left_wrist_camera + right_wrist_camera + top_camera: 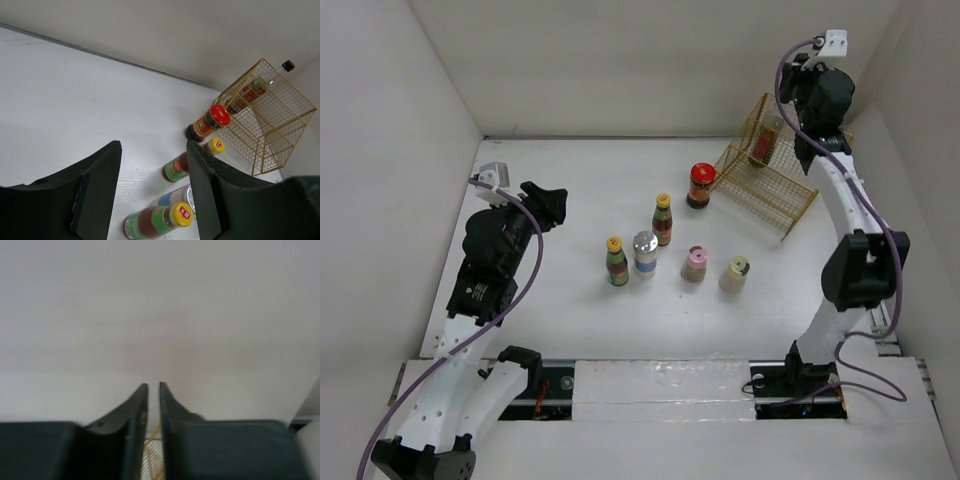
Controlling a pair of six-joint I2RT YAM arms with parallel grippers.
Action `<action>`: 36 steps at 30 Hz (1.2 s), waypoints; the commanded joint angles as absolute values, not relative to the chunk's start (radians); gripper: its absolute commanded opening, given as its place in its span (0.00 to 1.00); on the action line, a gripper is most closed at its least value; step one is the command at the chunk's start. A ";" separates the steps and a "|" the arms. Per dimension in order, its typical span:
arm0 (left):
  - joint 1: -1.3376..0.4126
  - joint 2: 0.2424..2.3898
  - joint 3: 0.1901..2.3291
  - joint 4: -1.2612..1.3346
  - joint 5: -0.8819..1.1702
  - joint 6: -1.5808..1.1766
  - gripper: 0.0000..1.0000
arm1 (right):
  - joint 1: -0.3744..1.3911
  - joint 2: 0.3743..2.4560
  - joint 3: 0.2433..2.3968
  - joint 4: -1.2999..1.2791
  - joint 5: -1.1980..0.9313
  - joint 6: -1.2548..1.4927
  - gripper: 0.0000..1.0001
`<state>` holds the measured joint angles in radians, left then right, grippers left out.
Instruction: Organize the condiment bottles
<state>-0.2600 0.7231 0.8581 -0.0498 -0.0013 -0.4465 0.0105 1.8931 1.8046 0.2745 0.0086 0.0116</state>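
From above, six condiment bottles stand mid-surface [570,180]: a red-capped jar [700,185], a yellow-capped dark bottle [662,220], a yellow-capped green-labelled bottle [616,261], and silver-capped [645,254], pink-capped [695,264] and cream-capped [735,273] jars. A seventh, clear bottle [767,140] lies in the tipped yellow wire basket [775,195], just under the right gripper [807,158]. The left gripper [548,203] hangs well left of the row.

The left wrist view shows its gripper [154,145] with fingers apart, holding nothing, above the bottles.

The right wrist view shows its gripper [153,386] with fingers a thin slit apart, nothing between, facing the wall.
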 commanded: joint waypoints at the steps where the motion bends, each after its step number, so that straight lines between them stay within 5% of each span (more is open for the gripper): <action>1: -0.255 0.727 0.856 -0.020 0.002 -0.448 0.51 | 0.110 1.685 1.659 0.278 -0.160 0.043 0.14; 3: -0.255 0.727 0.856 -0.020 0.002 -0.448 0.51 | 0.213 1.619 1.536 0.349 -0.225 0.043 0.05; 5: -0.255 0.736 0.865 -0.020 -0.009 -0.448 0.51 | 0.280 1.554 1.367 0.420 -0.328 0.066 0.09; 6: -0.255 0.745 0.865 -0.031 -0.009 -0.448 0.51 | 0.338 1.542 1.326 0.452 -0.363 0.066 0.16; 7: -0.255 0.746 0.865 -0.031 -0.009 -0.457 0.51 | 0.362 1.531 1.272 0.483 -0.395 0.066 0.37; 10: -0.255 0.746 0.865 -0.031 0.014 -0.457 0.51 | 0.442 1.522 1.232 0.412 -0.437 -0.003 0.70; 13: -0.255 0.755 0.865 -0.031 0.005 -0.457 0.52 | 0.466 1.477 1.165 0.351 -0.399 -0.070 0.88; 17: -0.255 0.746 0.865 -0.021 0.015 -0.457 0.53 | 0.476 1.457 1.066 0.310 -0.387 -0.071 0.96; 27: -0.255 0.769 0.865 -0.012 0.046 -0.457 0.53 | 0.548 1.563 1.063 0.337 -0.354 -0.097 0.92; 34: -0.255 0.747 0.856 -0.012 0.037 -0.457 0.53 | 0.557 1.684 1.108 0.411 -0.318 -0.055 0.63; 36: -0.255 0.738 0.856 -0.012 0.037 -0.457 0.53 | 0.557 1.684 1.092 0.445 -0.308 -0.029 0.45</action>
